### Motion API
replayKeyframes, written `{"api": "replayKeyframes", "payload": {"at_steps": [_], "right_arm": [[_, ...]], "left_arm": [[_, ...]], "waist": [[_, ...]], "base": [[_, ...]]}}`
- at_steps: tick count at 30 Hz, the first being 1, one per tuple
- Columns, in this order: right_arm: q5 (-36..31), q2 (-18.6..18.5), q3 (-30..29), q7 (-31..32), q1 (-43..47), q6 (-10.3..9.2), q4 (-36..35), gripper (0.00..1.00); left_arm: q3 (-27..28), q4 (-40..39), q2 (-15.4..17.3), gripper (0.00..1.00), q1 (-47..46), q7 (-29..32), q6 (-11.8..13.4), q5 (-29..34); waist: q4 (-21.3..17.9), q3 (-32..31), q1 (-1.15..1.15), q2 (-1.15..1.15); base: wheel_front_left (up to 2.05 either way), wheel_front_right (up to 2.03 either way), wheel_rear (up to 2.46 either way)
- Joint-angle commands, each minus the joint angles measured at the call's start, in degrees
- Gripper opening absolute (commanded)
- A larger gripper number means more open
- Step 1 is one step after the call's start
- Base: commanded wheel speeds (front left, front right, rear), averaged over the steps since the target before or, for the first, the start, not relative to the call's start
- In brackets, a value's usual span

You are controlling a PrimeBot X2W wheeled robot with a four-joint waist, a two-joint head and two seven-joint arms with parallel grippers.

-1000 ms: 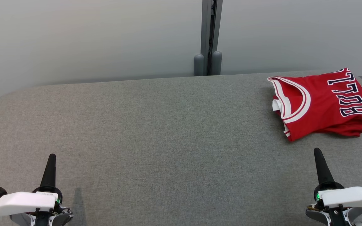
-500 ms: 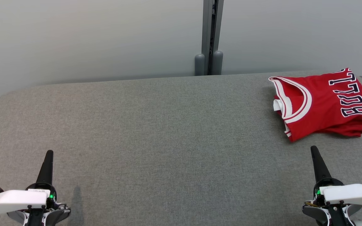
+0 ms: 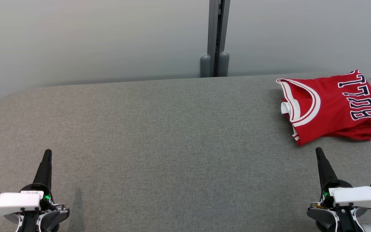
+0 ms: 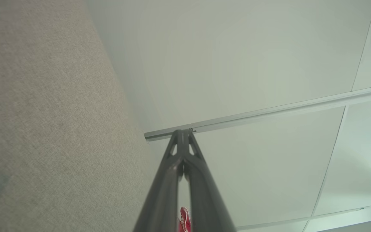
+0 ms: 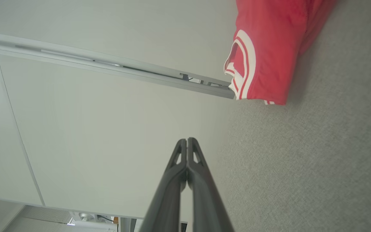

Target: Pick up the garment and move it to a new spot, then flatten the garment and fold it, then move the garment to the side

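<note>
The garment [image 3: 330, 104] is a red jersey with white trim and dark letters. It lies folded at the far right of the grey padded table [image 3: 159, 135]; the right wrist view shows the garment [image 5: 269, 48] at its upper right. My right gripper [image 3: 318, 151] hovers just in front of it, fingers pressed together and empty, also seen as the right gripper [image 5: 187, 140] from its own wrist. Low at the left, my left gripper [image 3: 47, 151] is shut and empty, far from the jersey. In the left wrist view the left gripper [image 4: 183, 131] points at the wall.
A pale wall with a grey vertical post [image 3: 217, 38] stands right behind the table's far edge. The table's rounded corners fall away at far left and far right.
Both grippers have slid a little up the head view, with their white wrist covers rising too. The jersey lies where it was.
</note>
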Motion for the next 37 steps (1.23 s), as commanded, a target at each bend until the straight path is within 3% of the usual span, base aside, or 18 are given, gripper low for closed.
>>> {"api": "replayKeyframes", "payload": {"at_steps": [1, 26, 37], "right_arm": [[1.36, -0.08, -0.07, 0.38, -1.01, 0.03, -0.17, 0.00], [9.77, 0.70, 0.11, 1.82, -2.04, 0.04, 0.37, 0.00], [9.66, 0.64, 0.11, 1.82, -1.93, 0.04, 0.35, 0.00]], "left_arm": [[0.41, -0.03, 0.35, 0.00, -1.51, 0.48, -0.34, -1.13], [2.13, 0.53, 0.41, 0.00, -2.71, 4.10, -0.69, -9.74], [2.09, 0.49, 0.41, 0.00, -2.73, 4.04, -0.59, -9.71]], "waist": [[0.02, 0.01, 0.00, 0.00], [0.32, 0.14, 0.00, 0.00], [0.32, 0.14, 0.00, 0.00]], "base": [[0.00, 0.00, 0.00], [0.00, 0.00, 0.00], [0.00, 0.00, 0.00]]}}
